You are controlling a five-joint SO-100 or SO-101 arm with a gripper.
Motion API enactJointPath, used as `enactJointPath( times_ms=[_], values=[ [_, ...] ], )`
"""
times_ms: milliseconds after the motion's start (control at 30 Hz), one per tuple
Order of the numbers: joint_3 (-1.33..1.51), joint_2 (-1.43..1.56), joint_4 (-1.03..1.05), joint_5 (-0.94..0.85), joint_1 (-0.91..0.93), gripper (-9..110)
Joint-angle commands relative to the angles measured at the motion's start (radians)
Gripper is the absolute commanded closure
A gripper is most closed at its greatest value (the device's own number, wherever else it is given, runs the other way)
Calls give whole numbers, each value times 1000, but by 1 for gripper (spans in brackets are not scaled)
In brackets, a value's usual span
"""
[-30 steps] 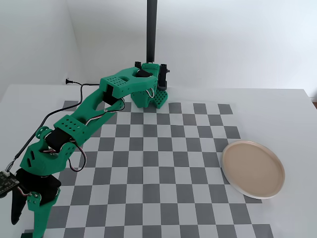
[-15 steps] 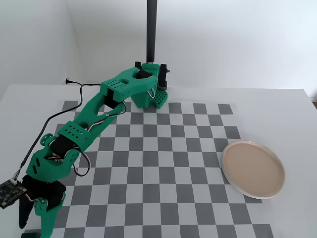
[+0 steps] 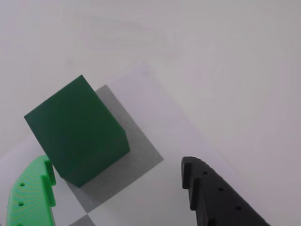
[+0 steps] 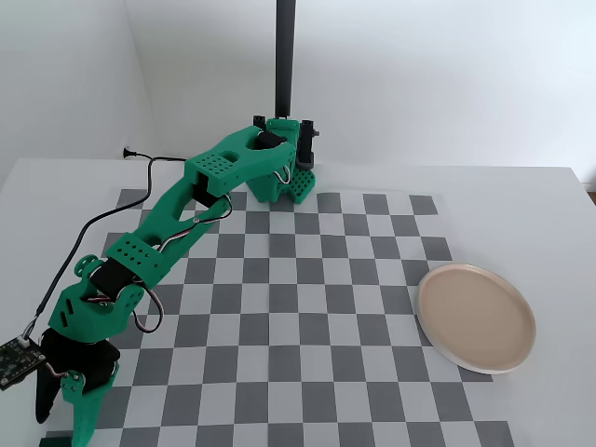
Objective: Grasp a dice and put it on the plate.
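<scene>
White table [image 4: 540,200] carries one checkered mat [image 4: 307,307], one green arm [image 4: 158,233] stretched from its base at the far edge down to the mat's near-left corner. One plate [image 4: 476,318], beige-pink, empty, sits at the mat's right edge, well apart from the arm. One dice [image 3: 77,129], dark green, clearly visible only in the wrist view: it rests on a grey corner square of the mat, by bare table. In the fixed view the dice is partly cut off by the bottom-left edge. The jaws [image 3: 117,188] are spread wide and hold nothing; the green one is just beside the dice's lower-left face, the black one apart on the right. Step in hand: reaching for the grasp. To do it well, likely push further forward so the dice sits between both fingers, square them to two opposite faces, then close; the dice looks turned relative to the jaws, so a skewed pinch could twist it out.
</scene>
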Motion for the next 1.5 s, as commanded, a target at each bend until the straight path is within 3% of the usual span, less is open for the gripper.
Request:
enactJointPath(
  times_ms=[0,467,1467],
  values=[
    [-106,41,-34,-2,8,77],
    [-118,17,-140,11,-5,77],
    [-126,34,-149,35,-40,78]
  ],
)
